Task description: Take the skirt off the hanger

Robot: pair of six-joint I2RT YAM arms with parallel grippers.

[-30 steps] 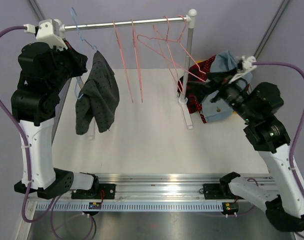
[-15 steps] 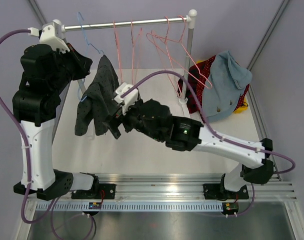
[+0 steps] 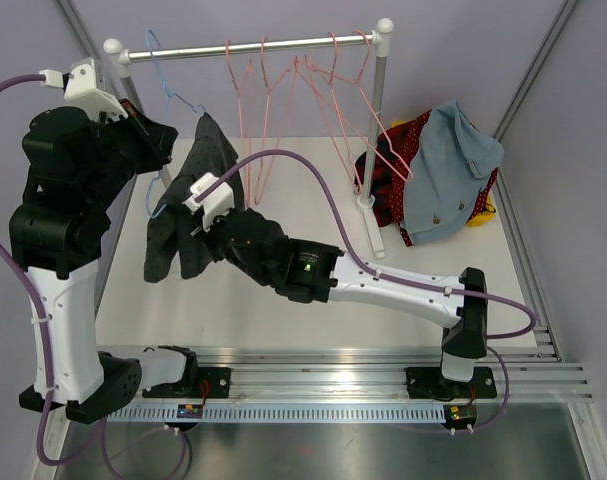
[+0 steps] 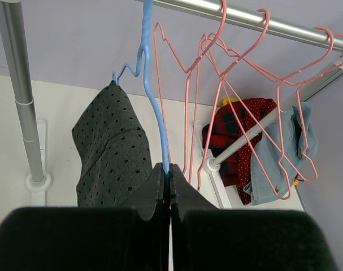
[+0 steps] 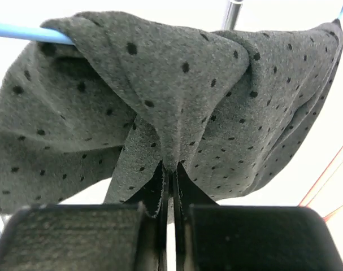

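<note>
A dark grey dotted skirt (image 3: 188, 205) hangs draped over a blue wire hanger (image 4: 150, 90), clear of the rail at the left of the table. My left gripper (image 4: 168, 172) is shut on the blue hanger's wire, just left of the skirt (image 4: 112, 149). My right gripper (image 5: 169, 169) is shut on a pinched fold in the middle of the skirt (image 5: 177, 84); the hanger's blue bar (image 5: 24, 32) shows at the upper left of that view. From above, the right arm (image 3: 273, 255) reaches across the table to the skirt's right side.
A metal rail (image 3: 248, 45) on posts carries several pink wire hangers (image 3: 283, 100). A pile of clothes, red patterned and light blue (image 3: 438, 175), lies at the back right by the rail's right post (image 3: 375, 130).
My right arm has swung from the clothes pile across to the skirt, and its gripper has shut on a fold of it. The left gripper with the hanger has shifted slightly toward the front of the table.
</note>
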